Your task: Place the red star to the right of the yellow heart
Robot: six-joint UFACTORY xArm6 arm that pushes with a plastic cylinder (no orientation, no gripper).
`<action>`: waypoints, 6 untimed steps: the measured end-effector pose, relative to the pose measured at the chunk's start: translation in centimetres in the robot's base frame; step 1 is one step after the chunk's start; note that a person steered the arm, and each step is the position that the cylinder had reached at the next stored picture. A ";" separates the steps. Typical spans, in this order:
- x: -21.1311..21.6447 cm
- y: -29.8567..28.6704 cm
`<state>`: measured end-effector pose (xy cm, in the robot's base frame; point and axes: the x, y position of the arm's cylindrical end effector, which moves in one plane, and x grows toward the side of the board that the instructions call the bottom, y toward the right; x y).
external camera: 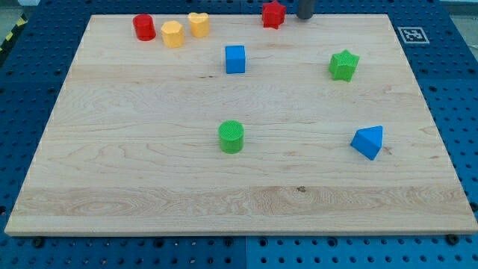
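Risk of overshoot applies: my tip [305,16], a bare rod holding nothing, sits just right of the red star [273,14] at the board's top edge, so a hard leftward push could ram the yellow heart [199,24].

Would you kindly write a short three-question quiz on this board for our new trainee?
1. True or false: my tip is just right of the red star.
2. Which block lies nearest the yellow heart? A) blue cube B) yellow hexagon C) green star
3. Fill in: the green cylinder sits near the board's ____.

Key: 1 true; 2 B; 3 middle.
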<state>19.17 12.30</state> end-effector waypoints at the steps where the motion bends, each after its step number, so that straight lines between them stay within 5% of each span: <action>1: 0.1 -4.1; 4: 4.2 -7.8; 6: 0.1 -7.8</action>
